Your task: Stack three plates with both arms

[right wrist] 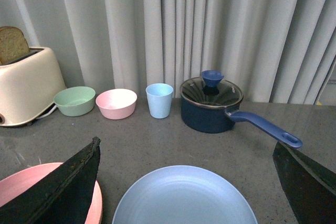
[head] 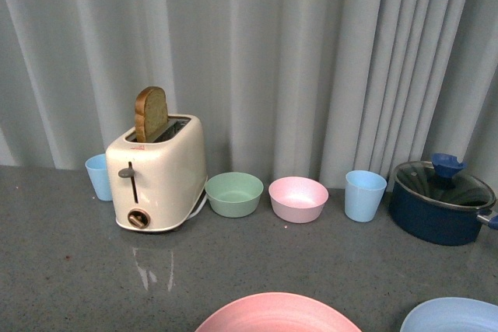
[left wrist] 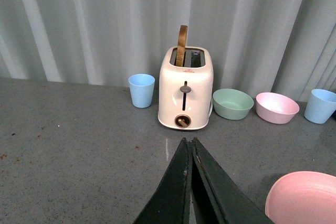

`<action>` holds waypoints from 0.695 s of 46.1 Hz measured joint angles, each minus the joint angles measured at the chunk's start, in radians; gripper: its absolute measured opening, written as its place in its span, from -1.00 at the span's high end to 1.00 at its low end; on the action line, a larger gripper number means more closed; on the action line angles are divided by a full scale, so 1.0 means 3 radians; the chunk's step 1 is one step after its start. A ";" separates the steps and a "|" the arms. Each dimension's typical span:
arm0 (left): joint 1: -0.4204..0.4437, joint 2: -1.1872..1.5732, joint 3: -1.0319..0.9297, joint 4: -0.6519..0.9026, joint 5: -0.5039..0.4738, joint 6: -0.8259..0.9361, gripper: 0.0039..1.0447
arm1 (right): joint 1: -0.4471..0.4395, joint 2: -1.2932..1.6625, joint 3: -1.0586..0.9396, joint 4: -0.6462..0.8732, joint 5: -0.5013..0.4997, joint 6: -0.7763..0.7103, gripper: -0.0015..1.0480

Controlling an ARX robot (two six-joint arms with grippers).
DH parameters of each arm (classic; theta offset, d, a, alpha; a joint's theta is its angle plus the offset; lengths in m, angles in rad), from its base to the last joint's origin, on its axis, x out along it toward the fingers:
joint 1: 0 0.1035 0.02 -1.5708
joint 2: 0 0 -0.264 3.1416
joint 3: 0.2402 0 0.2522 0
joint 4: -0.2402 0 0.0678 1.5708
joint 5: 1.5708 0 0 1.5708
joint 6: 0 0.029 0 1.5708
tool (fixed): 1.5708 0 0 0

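Note:
The pink plate [head: 277, 313] lies at the near edge of the grey counter, with the light blue plate [head: 454, 315] to its right; both are cut off by the frame. In the right wrist view the light blue plate [right wrist: 184, 196] sits between the wide-apart fingers of my open right gripper [right wrist: 186, 153], and the pink plate [right wrist: 31, 190] shows partly behind one finger. My left gripper [left wrist: 189, 141] is shut, its tips pressed together with nothing held, hovering over bare counter to the left of the pink plate [left wrist: 304, 198]. A beige plate is out of view.
Along the curtain stand a blue cup [head: 99, 176], a cream toaster [head: 156, 172] with a bread slice, a green bowl [head: 233, 193], a pink bowl [head: 298, 198], another blue cup [head: 364, 195] and a dark blue lidded pot [head: 440, 201] whose handle [right wrist: 265, 128] points toward my right gripper.

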 joint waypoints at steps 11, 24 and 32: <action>0.0000 -0.0209 0.0000 -0.0207 0.0000 0.0000 0.94 | 0.0000 0.0000 0.0000 0.0000 0.0000 0.0000 -0.86; 0.0000 -0.0904 0.0001 -0.0913 0.0003 0.0000 0.94 | 0.0000 0.0000 0.0000 -0.0001 0.0000 0.0000 -0.86; 0.0000 -0.0908 0.0001 -0.0928 0.0000 0.0000 0.71 | 0.0000 0.0000 0.0000 0.0000 -0.0001 0.0000 -0.86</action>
